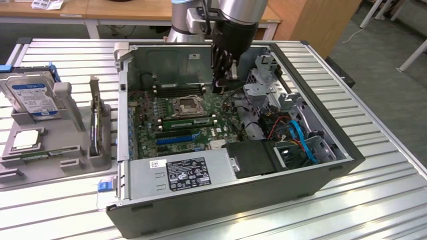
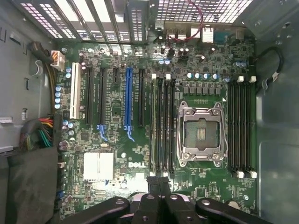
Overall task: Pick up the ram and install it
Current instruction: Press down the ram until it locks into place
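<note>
A long green ram stick stands in a memory slot just beside the empty CPU socket of the motherboard inside the open computer case. In the wrist view the ram sits in the outermost of the black slots next to the socket. My gripper hangs over the board near the end of those slots, a little above it. Its black fingers are pressed together with nothing between them, close to the ram's near end.
A grey parts tray at the exterior view's left holds a hard drive, a silver CPU chip, an upright card and a thin green strip. The power supply, drive cage and blue cables crowd the case.
</note>
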{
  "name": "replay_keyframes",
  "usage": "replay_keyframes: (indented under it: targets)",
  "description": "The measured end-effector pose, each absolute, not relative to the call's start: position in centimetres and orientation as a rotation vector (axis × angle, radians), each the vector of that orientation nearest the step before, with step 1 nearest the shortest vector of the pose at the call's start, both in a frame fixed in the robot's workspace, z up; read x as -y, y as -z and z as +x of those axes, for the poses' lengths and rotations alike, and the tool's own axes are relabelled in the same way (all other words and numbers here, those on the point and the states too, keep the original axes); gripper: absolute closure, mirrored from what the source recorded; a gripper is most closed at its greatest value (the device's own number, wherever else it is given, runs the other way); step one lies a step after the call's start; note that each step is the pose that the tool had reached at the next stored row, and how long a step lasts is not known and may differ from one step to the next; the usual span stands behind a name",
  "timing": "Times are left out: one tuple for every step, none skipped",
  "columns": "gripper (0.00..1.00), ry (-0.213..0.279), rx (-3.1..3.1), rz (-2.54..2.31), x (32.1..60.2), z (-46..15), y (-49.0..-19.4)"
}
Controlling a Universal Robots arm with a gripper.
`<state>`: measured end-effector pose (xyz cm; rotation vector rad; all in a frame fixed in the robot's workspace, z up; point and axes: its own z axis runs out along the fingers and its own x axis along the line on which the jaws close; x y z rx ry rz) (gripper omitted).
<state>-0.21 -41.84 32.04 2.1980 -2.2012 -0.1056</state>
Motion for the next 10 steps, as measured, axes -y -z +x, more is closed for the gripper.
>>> replay_keyframes:
  targets:
    - [0.9,0.106,2.201,2.198,41.85,-0.21,-31.94]
    - [0.9,0.106,2.201,2.198,41.86,-0.21,-31.85]
    - [0.9,0.106,2.201,2.198,41.87,-0.21,-31.76]
    - [0.9,0.106,2.201,2.198,41.88,-0.21,-31.66]
    - [0.9,0.106,2.201,2.198,41.89,-0.21,-31.56]
    - [0.9,0.105,2.201,2.198,41.9,-0.21,-31.46]
    - [0.9,0.106,2.201,2.198,41.91,-0.21,-31.35]
    - [0.9,0.106,2.201,2.198,41.92,-0.21,-31.24]
    - [0.9,0.106,2.201,2.198,41.93,-0.21,-31.13]
    - [0.9,0.106,2.201,2.198,41.94,-0.21,-31.03]
